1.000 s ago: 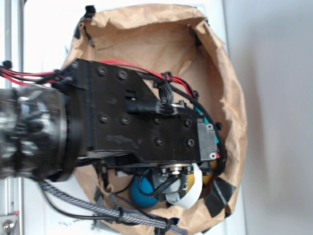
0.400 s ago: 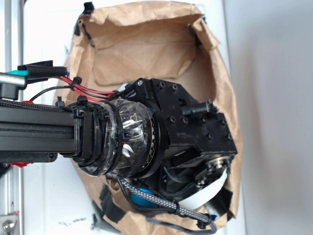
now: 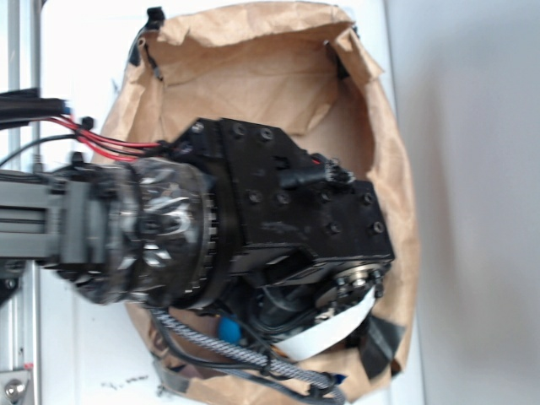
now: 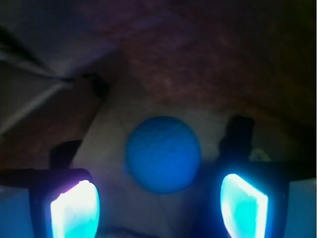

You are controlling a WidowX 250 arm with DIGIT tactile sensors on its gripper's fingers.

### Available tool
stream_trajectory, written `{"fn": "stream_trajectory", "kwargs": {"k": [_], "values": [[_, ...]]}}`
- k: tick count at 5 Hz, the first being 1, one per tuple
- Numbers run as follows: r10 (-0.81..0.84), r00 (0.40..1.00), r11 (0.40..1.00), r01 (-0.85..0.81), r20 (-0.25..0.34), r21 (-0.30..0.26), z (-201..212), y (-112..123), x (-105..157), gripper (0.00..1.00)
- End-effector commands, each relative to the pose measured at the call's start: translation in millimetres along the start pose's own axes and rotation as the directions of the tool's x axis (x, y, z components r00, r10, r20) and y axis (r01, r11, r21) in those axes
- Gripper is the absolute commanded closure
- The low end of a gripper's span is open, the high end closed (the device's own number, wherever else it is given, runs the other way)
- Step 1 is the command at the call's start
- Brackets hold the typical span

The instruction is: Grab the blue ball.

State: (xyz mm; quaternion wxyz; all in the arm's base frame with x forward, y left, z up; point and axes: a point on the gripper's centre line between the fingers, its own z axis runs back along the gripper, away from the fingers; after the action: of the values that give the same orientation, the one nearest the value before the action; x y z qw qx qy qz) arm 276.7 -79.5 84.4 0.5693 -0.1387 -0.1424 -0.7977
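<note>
1. Right between the two fingers of the hand (image 4: 158, 203), a bit ahead of the tips, sits the blue ball (image 4: 162, 153). That's the wrist view, and it's pretty dark in there.
2. Both fingertips (image 4: 75, 210) glow bright at the bottom corners of that view, one on each side of the ball. They're spread wider than the ball and neither one touches it, so the hand is open and has hold of nothing.
3. The ball rests on a pale, creased surface (image 4: 111, 129), with brownish paper (image 4: 198, 59) rising behind it.
4. From the exterior view, the arm's black wrist block (image 3: 295, 211) is reaching down into a crumpled brown paper bag (image 3: 253, 67) and hides most of what's inside.
5. Just a sliver of the blue ball (image 3: 228, 328) peeks out under the wrist, near the bag's lower edge.
6. A grey braided cable (image 3: 211, 342) runs right across there, and something white (image 3: 325, 333) shows beside it under the hand. Can't tell what that white thing is.
</note>
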Motion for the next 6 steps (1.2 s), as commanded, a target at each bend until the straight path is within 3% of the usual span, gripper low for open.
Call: {"fn": "stream_trajectory", "kwargs": {"k": [1,2,4,5,6], "values": [[-0.070,0.996,0.998,0.069,0.050,0.009,19,-12,21,0.00],[-0.076,0.996,0.996,0.078,0.037,-0.046,-2,-11,21,0.00],[-0.074,0.997,0.993,0.073,0.002,-0.091,-33,-8,17,0.00],[-0.044,0.999,0.998,0.044,0.001,-0.054,-34,-8,13,1.00],[-0.020,1.000,0.999,0.020,0.009,-0.028,-28,-7,9,1.00]]}}
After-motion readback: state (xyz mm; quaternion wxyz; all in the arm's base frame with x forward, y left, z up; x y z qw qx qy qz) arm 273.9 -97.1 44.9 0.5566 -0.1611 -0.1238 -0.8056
